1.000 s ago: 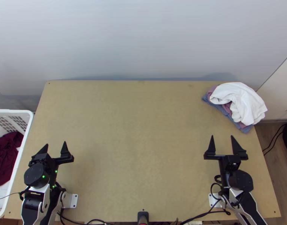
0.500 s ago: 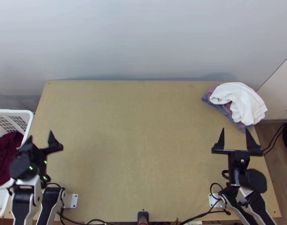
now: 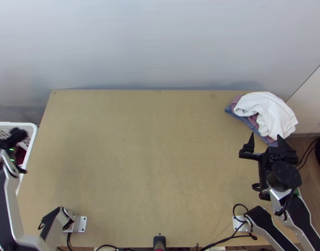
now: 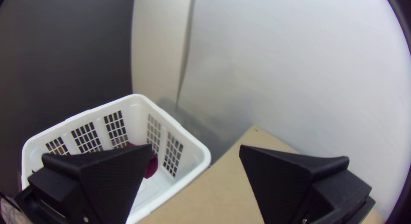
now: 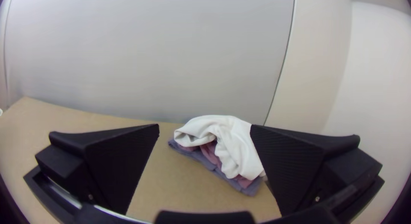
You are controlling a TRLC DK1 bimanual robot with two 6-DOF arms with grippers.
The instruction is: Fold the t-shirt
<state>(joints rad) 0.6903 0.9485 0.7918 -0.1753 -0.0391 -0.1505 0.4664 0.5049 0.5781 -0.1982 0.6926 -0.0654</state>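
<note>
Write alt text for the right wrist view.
White cloth lies bunched over pink cloth and blue-grey cloth on a light wooden table, seen between the open black fingers of the right end effector; a pale wall stands behind.

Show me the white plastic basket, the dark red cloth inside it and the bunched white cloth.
White plastic basket [image 4: 137, 125], left wrist view: inner wall at a corner.
Dark red cloth [image 4: 151, 167], left wrist view: part showing past a black finger.
Bunched white cloth [image 3: 269, 112], top view: middle of its upper side.
</note>
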